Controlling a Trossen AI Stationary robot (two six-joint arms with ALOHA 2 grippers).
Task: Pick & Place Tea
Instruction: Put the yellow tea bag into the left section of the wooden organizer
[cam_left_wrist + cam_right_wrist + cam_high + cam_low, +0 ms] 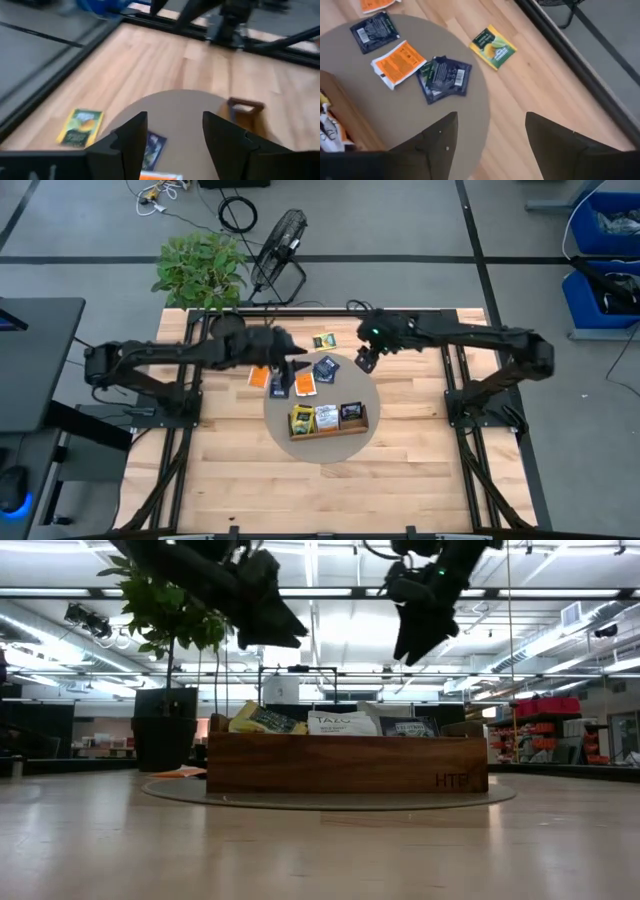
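Two arms up over the round mat (372, 425). High view: left gripper (297, 364) above the loose packets behind the tray (328, 430); right gripper (366, 361) at the mat's far right edge. Tray holds a yellow, a white and a dark packet, one per compartment. Orange packet (304, 384) and blue packets (326, 368) lie on the mat; yellow-green packet (324, 341) sits on bare wood beyond.

Low view: both grippers hang well above the tray, nothing in them.

Left wrist: fingers (131, 137) spread, empty, mat below.

Right wrist: fingers (440, 135) apart, empty; blue pair overlapping, orange just beside.
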